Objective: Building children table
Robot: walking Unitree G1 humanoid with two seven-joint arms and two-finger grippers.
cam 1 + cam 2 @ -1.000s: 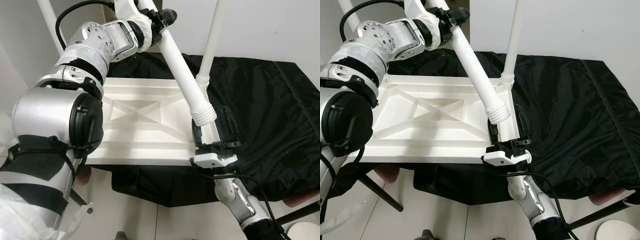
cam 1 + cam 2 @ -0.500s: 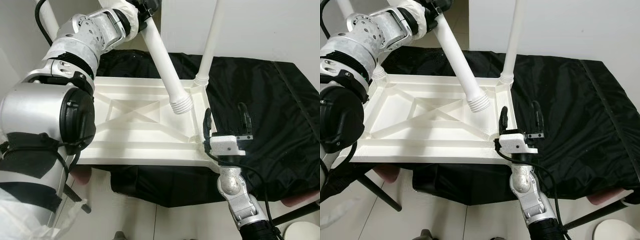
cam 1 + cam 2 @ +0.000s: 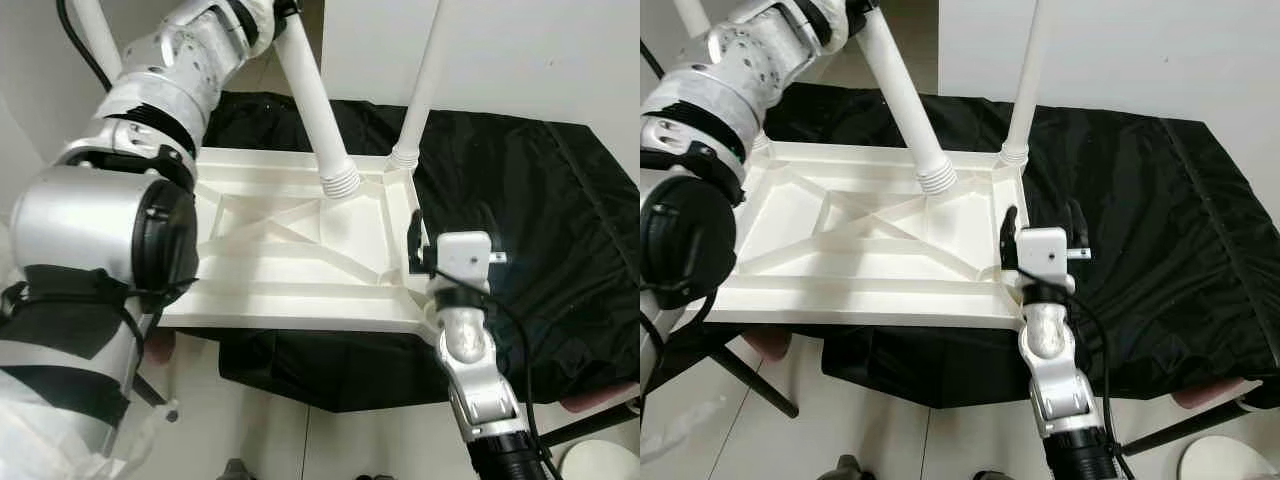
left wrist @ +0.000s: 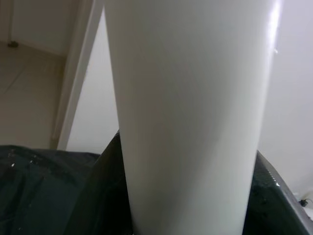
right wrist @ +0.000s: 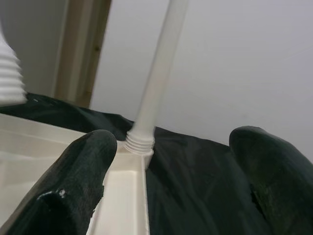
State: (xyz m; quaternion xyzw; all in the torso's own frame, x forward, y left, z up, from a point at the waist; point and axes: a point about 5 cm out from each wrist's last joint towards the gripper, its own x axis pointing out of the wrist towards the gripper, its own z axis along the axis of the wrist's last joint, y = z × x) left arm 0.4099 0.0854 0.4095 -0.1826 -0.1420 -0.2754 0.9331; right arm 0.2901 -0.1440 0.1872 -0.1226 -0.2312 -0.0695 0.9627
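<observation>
The white children's table top (image 3: 260,290) lies upside down on a black cloth (image 3: 540,230). One white leg (image 3: 420,90) stands screwed into its far right corner. My left gripper (image 4: 188,205) is shut on a second white leg (image 3: 315,100), held tilted. That leg's threaded end (image 3: 340,183) hangs just above the far part of the underside, left of the mounted leg. My right gripper (image 3: 450,225) is open, its fingers pointing away from me beside the table's right rim near the front right corner. In the right wrist view the mounted leg (image 5: 156,73) stands between the fingers (image 5: 78,191).
A third white leg (image 3: 95,30) rises at the far left. The cloth covers a low support that stands on pale floor tiles (image 3: 360,440). A dark slanted bar (image 3: 150,390) runs under the front left. A white round object (image 3: 600,465) sits on the floor at the front right.
My left arm has swung the held leg from above the front right corner back toward the far edge. My right gripper has moved off that corner and turned its fingers up and away.
</observation>
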